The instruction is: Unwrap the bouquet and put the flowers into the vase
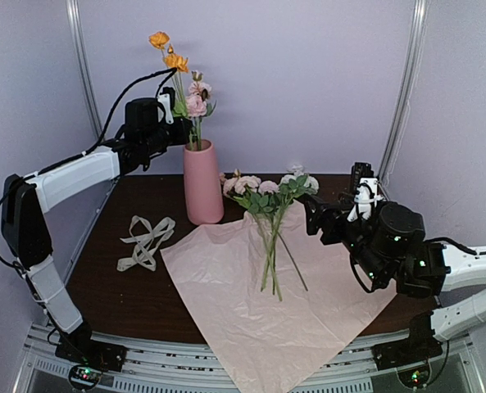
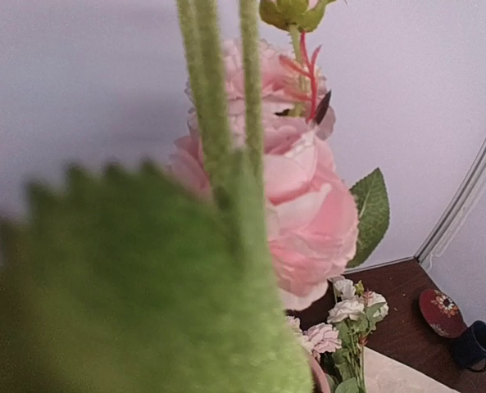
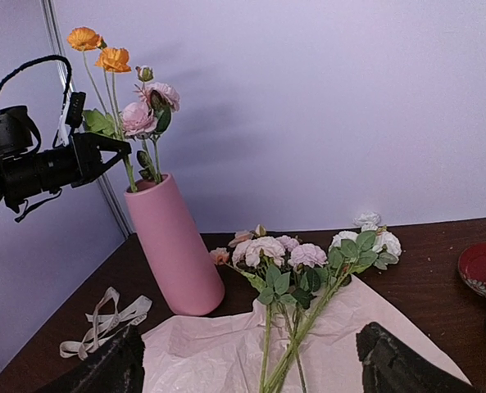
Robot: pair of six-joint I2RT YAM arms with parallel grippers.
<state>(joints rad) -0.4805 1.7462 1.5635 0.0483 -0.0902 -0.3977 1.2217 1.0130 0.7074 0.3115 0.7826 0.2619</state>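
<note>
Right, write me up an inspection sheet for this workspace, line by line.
Surface: dark brown table, partly covered by the pink paper spread flat.
Job's things: vase upright, holding orange and pink flowers; remaining flowers lie on the paper.
Clutter: cream ribbon loose left of the paper; red dish and dark blue cup at far right.
Grippers: left gripper at the stems above the vase, grip unclear; right gripper open, empty.
Cables: black cable loops above the left arm.
Surroundings: pale lilac walls, metal pole in the corner.
</note>
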